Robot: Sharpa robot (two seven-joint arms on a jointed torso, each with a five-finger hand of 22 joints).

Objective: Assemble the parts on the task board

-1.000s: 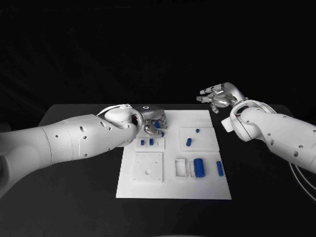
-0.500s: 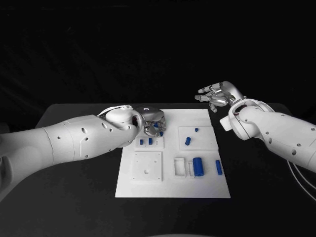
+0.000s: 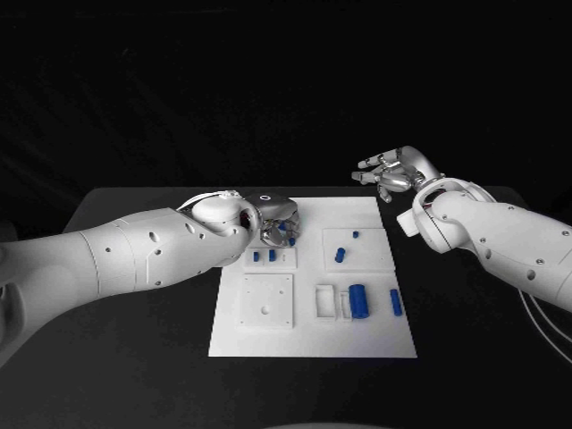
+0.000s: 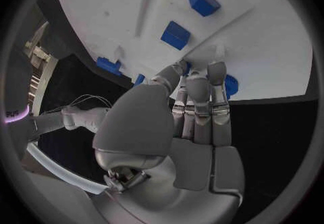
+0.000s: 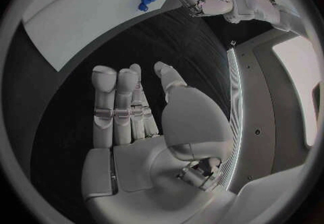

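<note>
Assembly appears partly done: several blue parts (image 3: 358, 299) lie loose on the task board (image 3: 315, 344) mid-tabletop, the left hand (image 3: 276, 229) reaches around one at its far-left corner, and the right hand (image 3: 391, 174) hovers nearly shut, empty.

Board in the middle of the table, one hand on each side

The task board (image 3: 315, 335) lies on the table (image 3: 131, 357); the left hand (image 3: 276, 225) is over its far left corner, the right hand (image 3: 396, 172) beyond its far right corner, with parts (image 3: 359, 299) on the board.
</note>
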